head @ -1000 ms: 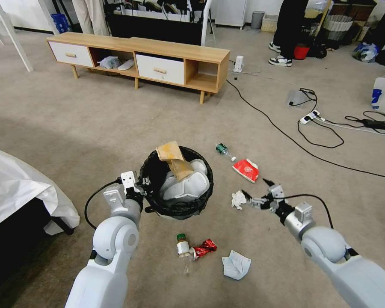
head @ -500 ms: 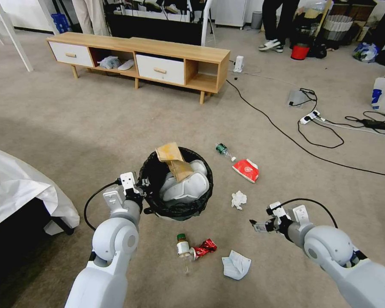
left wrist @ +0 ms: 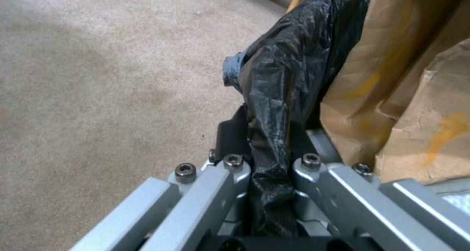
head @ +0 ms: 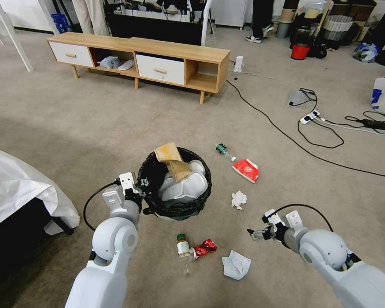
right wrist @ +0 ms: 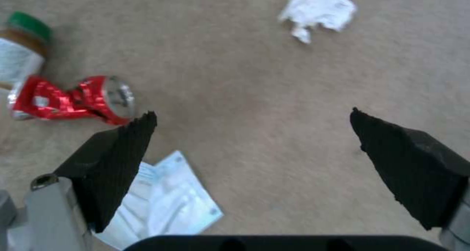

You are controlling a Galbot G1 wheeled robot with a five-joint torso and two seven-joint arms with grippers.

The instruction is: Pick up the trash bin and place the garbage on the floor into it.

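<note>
The trash bin (head: 180, 211), lined with a black bag, is at the centre of the head view with a brown paper bag (head: 172, 160) sticking out of it. My left gripper (head: 140, 193) is shut on its near-left rim; the left wrist view shows the black bag (left wrist: 274, 108) pinched between the fingers. My right gripper (head: 253, 235) hangs open over bare carpet, between a crumpled tissue (head: 238, 199) and a pale blue face mask. In the right wrist view the gripper (right wrist: 252, 119) has a crushed red drink can (right wrist: 73, 98) and a green-capped bottle (right wrist: 22, 49) off to one side.
A red packet (head: 246, 170) and a small bottle (head: 223, 150) lie to the right of the bin. Black cables (head: 312, 139) and a power strip (head: 310, 116) cross the floor at the right. A wooden bench (head: 175, 53) stands at the back, and a white-draped object (head: 17, 188) at the left.
My right gripper has pulled back from beside the crumpled tissue toward me and lower, with nothing in it. The left gripper and the bin have stayed almost still.
</note>
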